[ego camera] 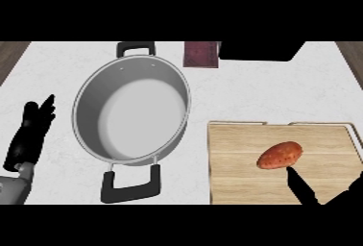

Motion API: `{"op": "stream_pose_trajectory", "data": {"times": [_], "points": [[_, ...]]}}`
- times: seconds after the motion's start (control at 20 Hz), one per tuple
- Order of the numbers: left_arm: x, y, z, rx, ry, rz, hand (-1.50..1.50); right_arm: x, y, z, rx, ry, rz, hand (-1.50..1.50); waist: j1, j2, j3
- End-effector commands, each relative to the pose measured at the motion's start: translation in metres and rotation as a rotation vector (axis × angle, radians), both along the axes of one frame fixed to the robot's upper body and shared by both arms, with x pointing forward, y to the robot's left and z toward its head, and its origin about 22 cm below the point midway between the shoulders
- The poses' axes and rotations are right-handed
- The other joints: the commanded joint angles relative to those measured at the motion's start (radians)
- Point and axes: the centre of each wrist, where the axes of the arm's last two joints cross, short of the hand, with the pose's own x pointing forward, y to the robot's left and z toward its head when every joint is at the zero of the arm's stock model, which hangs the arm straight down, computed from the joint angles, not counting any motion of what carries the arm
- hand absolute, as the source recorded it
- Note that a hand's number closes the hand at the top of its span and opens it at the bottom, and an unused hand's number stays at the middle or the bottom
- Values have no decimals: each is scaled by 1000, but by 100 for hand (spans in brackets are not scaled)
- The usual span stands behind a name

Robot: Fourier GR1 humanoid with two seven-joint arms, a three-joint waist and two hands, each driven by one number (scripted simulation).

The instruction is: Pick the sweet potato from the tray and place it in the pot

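Note:
An orange-brown sweet potato (280, 154) lies on the wooden tray (241, 144) at the right. My right hand (306, 190) comes in from the lower right, open, one straight finger tip just below the sweet potato and close to it. The grey pot (135, 115), with black handles at its far and near ends, stands left of the tray and holds nothing. At the left edge my left hand (28, 134) rests open with fingers up, apart from the pot.
A dark red box (201, 54) and a black object (259, 50) sit at the counter's back edge, behind the pot and tray. The white counter (284, 91) runs between them.

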Motion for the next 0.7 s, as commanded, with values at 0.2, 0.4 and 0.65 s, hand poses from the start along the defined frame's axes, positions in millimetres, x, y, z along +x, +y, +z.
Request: {"op": "stream_pose_trajectory", "data": {"times": [0.2, 0.4, 0.65], "points": [[-6, -3, -21, -15, 12, 9, 0, 41, 22, 27, 87, 140, -72, -150, -19, -4, 6], [-10, 13, -1, 0, 5, 2, 0, 48, 21, 27, 126, 150, -64, -150, -12, -8, 7], [-7, -5, -9, -10, 10, 16, 0, 59, 23, 22, 117, 169, -55, -150, -19, -8, 7]]}}
